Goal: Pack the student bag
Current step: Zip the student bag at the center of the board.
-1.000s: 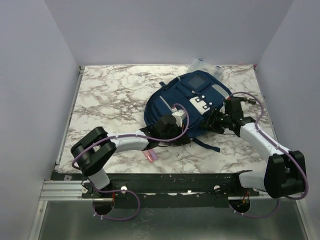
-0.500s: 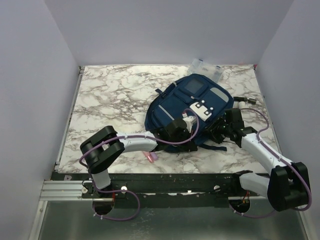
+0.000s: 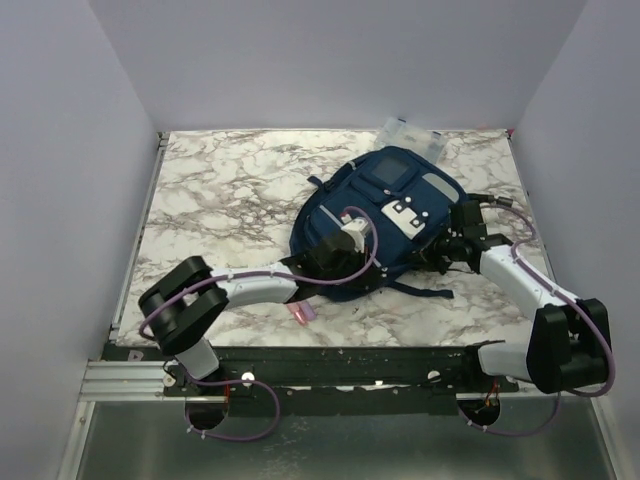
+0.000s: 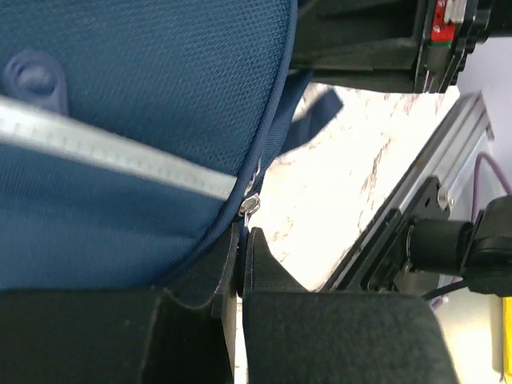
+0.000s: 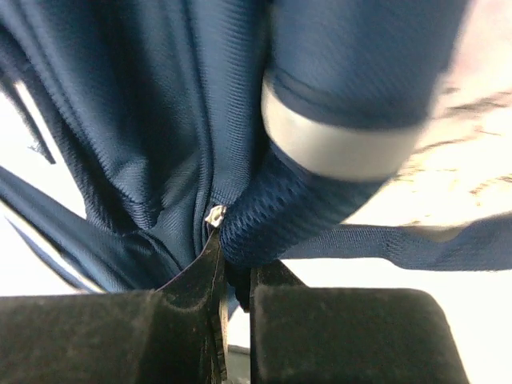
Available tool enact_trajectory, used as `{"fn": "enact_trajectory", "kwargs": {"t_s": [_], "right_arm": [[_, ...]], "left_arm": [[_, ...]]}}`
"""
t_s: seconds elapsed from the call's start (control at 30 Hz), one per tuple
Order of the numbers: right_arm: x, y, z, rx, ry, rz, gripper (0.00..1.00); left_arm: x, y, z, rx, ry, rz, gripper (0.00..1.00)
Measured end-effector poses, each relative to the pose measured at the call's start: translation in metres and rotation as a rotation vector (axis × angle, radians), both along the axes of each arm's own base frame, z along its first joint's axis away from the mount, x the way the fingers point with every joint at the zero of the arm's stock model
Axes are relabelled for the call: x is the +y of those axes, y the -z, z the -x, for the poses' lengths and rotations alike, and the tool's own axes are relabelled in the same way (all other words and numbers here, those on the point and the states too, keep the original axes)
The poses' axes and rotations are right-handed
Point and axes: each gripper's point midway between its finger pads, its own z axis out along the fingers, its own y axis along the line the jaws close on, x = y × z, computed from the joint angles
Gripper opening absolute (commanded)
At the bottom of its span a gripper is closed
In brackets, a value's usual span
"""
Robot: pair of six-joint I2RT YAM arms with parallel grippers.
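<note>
The student bag (image 3: 400, 188), navy with grey stripes and a white patch, lies flat at mid-table. My left gripper (image 3: 335, 258) is at its near left edge. In the left wrist view it (image 4: 242, 234) is shut on a dark zip pull just below a metal slider (image 4: 250, 205). My right gripper (image 3: 443, 248) is at the bag's near right side. The right wrist view shows it (image 5: 234, 268) shut on a fold of the bag's navy fabric (image 5: 136, 104) next to another metal slider (image 5: 214, 214).
A clear plastic box (image 3: 410, 133) lies behind the bag at the table's far edge. A small pink object (image 3: 303, 313) rests on the marble near the front. A loose bag strap (image 3: 425, 291) trails toward the front rail (image 3: 330, 360).
My right gripper has gone from open to shut on the bag's right side. The left gripper has stayed in place, still holding its zip pull.
</note>
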Motion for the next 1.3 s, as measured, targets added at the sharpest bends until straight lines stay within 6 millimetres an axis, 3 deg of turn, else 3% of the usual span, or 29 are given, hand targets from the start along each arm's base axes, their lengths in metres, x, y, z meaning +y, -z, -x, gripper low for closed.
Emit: {"fn": "enact_trajectory", "kwargs": {"t_s": [0.2,0.37,0.5,0.67,0.73,0.93,1.3], "right_arm": [[0.032,-0.023,-0.017,-0.044,-0.237,-0.125,0.01],[0.033,-0.025,-0.024,-0.071,-0.335,-0.078,0.45],[0.012,-0.035,-0.024,-0.151,-0.360,0.076,0.64],[0.016,-0.065,-0.003,-0.287,-0.380,0.107,0.64],[0.027,-0.060,0.009,-0.270,-0.384,0.073,0.63],[0.054,-0.018,0.040,-0.109,-0.344,-0.021,0.59],[0.034,-0.023,0.047,-0.124,-0.254,0.044,0.67]], "left_arm": [[0.039,-0.030,-0.020,-0.079,-0.096,0.049,0.00],[0.027,-0.034,-0.017,-0.068,-0.045,0.056,0.00],[0.006,-0.023,0.004,-0.014,0.051,0.028,0.00],[-0.001,-0.010,0.018,0.040,0.109,0.013,0.00],[-0.002,-0.005,0.024,0.062,0.129,0.009,0.00],[-0.007,0.005,0.036,0.091,0.171,0.001,0.00],[-0.013,0.006,0.048,0.120,0.232,0.032,0.12]]}}
